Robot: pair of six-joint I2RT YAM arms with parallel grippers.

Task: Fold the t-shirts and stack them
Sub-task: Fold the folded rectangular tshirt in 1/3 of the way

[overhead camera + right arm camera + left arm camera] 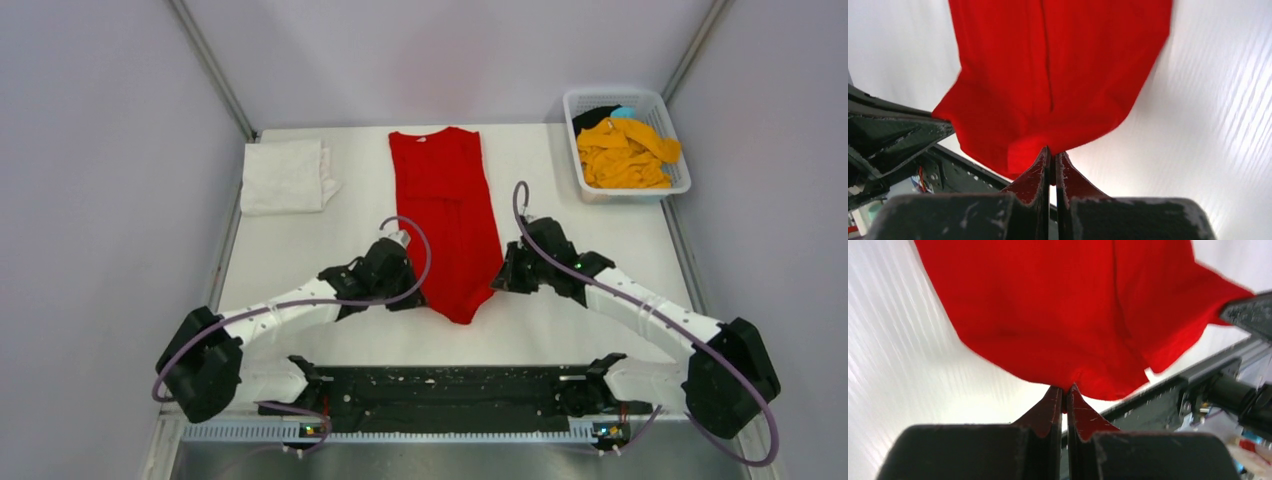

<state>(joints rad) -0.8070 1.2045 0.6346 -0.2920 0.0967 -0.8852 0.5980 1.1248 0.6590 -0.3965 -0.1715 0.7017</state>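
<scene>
A bright red t-shirt [445,215] lies lengthwise on the middle of the table, folded into a narrow strip, collar at the far end. My left gripper [416,300] is shut on its near left hem corner [1068,382]. My right gripper [497,283] is shut on the near right hem corner [1053,147]. The near end of the red cloth hangs slack between the two grippers. A folded white t-shirt [286,176] rests at the far left of the table. An orange-yellow t-shirt [625,152] and a black one [594,116] are heaped in the basket.
The white plastic lattice basket [683,180] stands at the far right corner. A black rail [450,385] with both arm bases runs along the near edge. Metal frame posts and pale walls close in the table on both sides.
</scene>
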